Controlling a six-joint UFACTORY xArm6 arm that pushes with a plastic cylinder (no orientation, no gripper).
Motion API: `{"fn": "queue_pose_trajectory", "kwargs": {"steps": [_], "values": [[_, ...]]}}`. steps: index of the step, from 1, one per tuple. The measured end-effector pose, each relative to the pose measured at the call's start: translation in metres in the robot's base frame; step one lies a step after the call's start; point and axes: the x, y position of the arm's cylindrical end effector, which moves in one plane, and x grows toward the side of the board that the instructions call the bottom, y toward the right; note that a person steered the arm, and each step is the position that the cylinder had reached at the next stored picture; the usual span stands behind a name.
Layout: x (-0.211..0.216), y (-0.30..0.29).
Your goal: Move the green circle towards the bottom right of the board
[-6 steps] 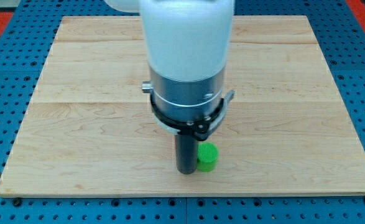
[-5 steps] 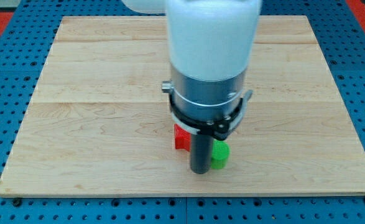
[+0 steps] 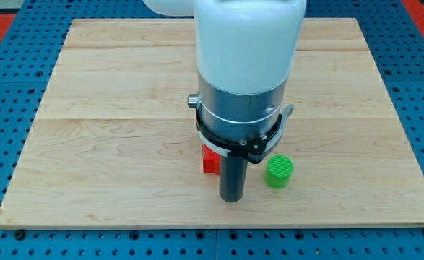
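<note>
The green circle [image 3: 279, 172] is a short green cylinder lying on the wooden board [image 3: 110, 108], below the board's middle and a little to the right. My tip [image 3: 231, 198] rests on the board to the left of the green circle, with a small gap between them. A red block [image 3: 210, 159], shape unclear because the rod hides part of it, sits just left of the rod, above my tip.
The arm's wide white and grey body [image 3: 244, 79] hangs over the board's middle and hides what lies behind it. A blue pegboard [image 3: 9, 238] surrounds the board on all sides.
My tip moved to the right, pushing the green circle right. The green circle now sits apart from the rod, farther right. The red block came into view at the rod's left.
</note>
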Motion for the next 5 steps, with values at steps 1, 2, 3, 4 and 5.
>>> {"fn": "queue_pose_trajectory", "kwargs": {"steps": [1, 2, 3, 4, 5], "values": [[-0.002, 0.001], [-0.023, 0.019], [-0.023, 0.021], [-0.024, 0.043], [-0.024, 0.059]]}}
